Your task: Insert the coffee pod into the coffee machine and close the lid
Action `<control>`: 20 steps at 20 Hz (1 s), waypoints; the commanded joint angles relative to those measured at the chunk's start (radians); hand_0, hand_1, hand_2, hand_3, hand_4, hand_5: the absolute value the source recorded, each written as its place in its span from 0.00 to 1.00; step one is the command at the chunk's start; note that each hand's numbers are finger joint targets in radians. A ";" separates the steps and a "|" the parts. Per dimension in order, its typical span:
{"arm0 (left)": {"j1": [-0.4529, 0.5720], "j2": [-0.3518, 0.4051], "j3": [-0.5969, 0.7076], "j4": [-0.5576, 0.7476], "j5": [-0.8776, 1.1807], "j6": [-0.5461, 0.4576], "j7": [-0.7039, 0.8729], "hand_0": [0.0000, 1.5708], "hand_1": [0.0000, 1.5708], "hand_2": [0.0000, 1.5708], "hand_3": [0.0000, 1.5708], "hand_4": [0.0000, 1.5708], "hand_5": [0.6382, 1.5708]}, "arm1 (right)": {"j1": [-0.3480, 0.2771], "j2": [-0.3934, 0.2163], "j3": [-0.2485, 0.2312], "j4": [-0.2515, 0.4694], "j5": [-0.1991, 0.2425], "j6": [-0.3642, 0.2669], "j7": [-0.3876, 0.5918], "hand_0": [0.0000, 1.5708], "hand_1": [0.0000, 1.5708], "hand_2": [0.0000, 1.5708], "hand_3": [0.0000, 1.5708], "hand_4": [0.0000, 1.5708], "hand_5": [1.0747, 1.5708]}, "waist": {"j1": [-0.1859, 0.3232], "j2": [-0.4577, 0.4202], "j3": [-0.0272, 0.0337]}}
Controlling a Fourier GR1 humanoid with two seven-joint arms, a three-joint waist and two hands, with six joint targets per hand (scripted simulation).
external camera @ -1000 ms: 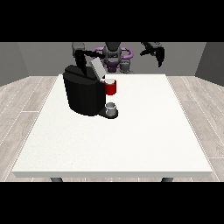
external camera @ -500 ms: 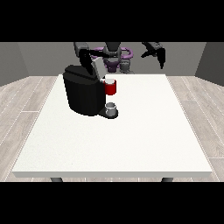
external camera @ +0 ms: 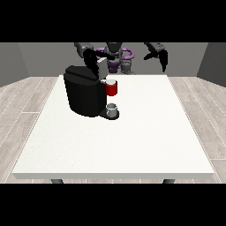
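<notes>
Coffee machine (external camera: 84, 95) sits on the table (external camera: 132, 141), left of centre toward the far edge. Cup (external camera: 112, 110) on the machine's base at its right front. Hand at the view's left (external camera: 92, 62) over the machine's top; the other hand (external camera: 160, 55) well right of it, off the table's far edge.

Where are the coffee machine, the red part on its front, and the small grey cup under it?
coffee machine (external camera: 83, 95), front view, on its black body.
red part (external camera: 112, 88), front view, on its red face.
grey cup (external camera: 112, 108), front view, on its side wall.
</notes>
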 commanded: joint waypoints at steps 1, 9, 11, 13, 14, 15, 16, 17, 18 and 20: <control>-0.033 0.025 0.009 -0.016 0.006 -0.005 0.048 0.00 0.00 0.00 0.00 0.21 1.00 | -0.036 0.034 0.044 -0.005 0.020 0.020 -0.062 0.00 0.00 0.00 0.00 0.00 1.00 | 0.041 0.012 -0.0052; -0.048 -0.014 -0.032 0.008 -0.018 0.008 -0.019 0.00 0.00 0.00 0.00 0.23 1.00 | -0.125 0.021 0.097 -0.060 0.097 -0.015 0.029 0.00 0.00 0.00 0.00 0.06 1.00 | 0.100 0.044 -0.0061; -0.061 -0.023 -0.048 0.006 -0.027 0.009 -0.019 0.00 0.00 0.00 0.00 0.25 1.00 | -0.143 0.017 0.099 -0.071 0.108 -0.026 0.059 0.00 0.00 0.00 0.00 0.13 1.00 | 0.125 0.055 -0.0060; -0.074 -0.002 -0.028 0.011 0.002 -0.020 -0.013 0.00 0.00 0.00 0.00 0.26 1.00 | -0.182 -0.031 0.073 -0.089 0.109 -0.021 0.084 0.00 0.00 0.00 0.00 0.19 1.00 | 0.154 0.062 -0.0059; -0.078 -0.003 -0.033 0.025 -0.006 -0.018 -0.032 0.00 0.00 0.00 0.00 0.28 1.00 | -0.182 -0.003 0.098 -0.103 0.123 -0.029 0.100 0.00 0.00 0.00 0.00 0.17 1.00 | 0.152 0.059 -0.0065; -0.102 -0.005 -0.034 0.012 0.000 -0.019 -0.025 0.00 0.00 0.00 0.00 0.28 1.00 | -0.181 -0.011 0.085 -0.097 0.128 -0.044 0.066 0.00 0.00 0.00 0.00 0.17 1.00 | 0.171 0.102 -0.0054; -0.095 -0.022 -0.054 -0.012 -0.011 -0.011 -0.023 0.00 0.00 0.00 0.00 0.25 1.00 | -0.173 -0.038 0.059 -0.089 0.112 -0.028 0.071 0.00 0.00 0.00 0.00 0.15 1.00 | 0.181 0.099 -0.0045; -0.116 -0.014 -0.059 0.000 -0.016 -0.020 -0.035 0.00 0.00 0.00 0.00 0.24 1.00 | -0.207 -0.043 0.064 -0.101 0.126 -0.037 0.089 0.00 0.00 0.00 0.00 0.10 1.00 | 0.195 0.128 -0.0052; -0.109 0.014 -0.042 0.000 0.016 -0.062 -0.020 0.00 0.00 0.00 0.00 0.25 1.00 | -0.192 -0.040 0.047 -0.113 0.114 -0.047 0.116 0.00 0.00 0.00 0.00 0.06 1.00 | 0.215 0.105 -0.0050; -0.112 0.001 -0.054 0.002 0.007 -0.054 -0.012 0.00 0.00 0.00 0.00 0.27 1.00 | -0.185 -0.053 0.062 -0.141 0.123 -0.018 0.141 0.00 0.00 0.00 0.00 0.06 1.00 | 0.227 0.098 -0.0048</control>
